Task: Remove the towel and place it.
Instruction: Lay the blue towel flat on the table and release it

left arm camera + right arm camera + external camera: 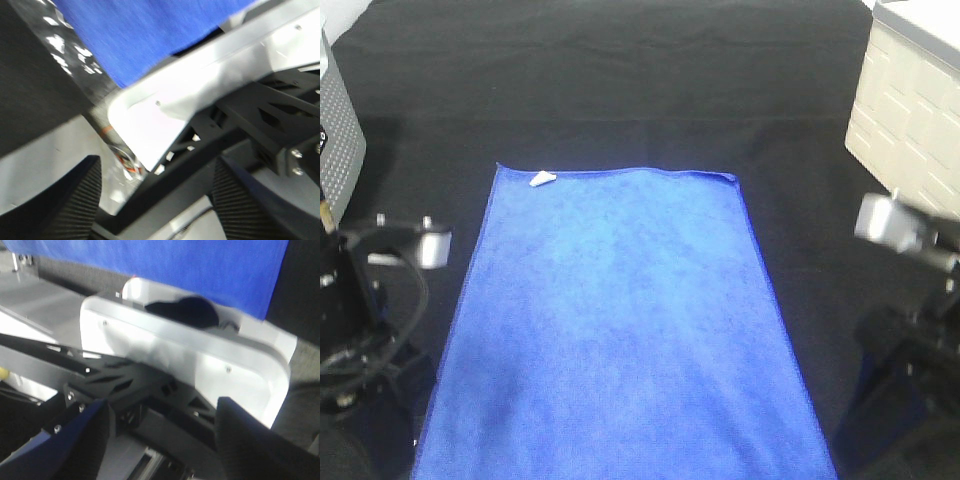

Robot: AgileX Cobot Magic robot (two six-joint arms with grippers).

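Black cloth (620,90) covers the whole table. Towel (620,330), royal blue, lies flat and spread out on it. It reaches from the centre down to 6 o'clock, where it runs out of the high view.

Cream box (910,100) with a brick-pattern wall stands at 2 o'clock, well apart from the towel. Grey perforated case (338,130) at 10 o'clock.

Left arm (360,300) at 8 o'clock, just beside the towel's long edge. Right arm (910,330) at 4 o'clock, near the other edge.

Left gripper (156,162): dark ribbed fingers (70,200) stand apart, gripping nothing. Right gripper (164,402): fingers likewise apart, gap bare.

Small white tag (541,179) sits at the towel's 11 o'clock corner.
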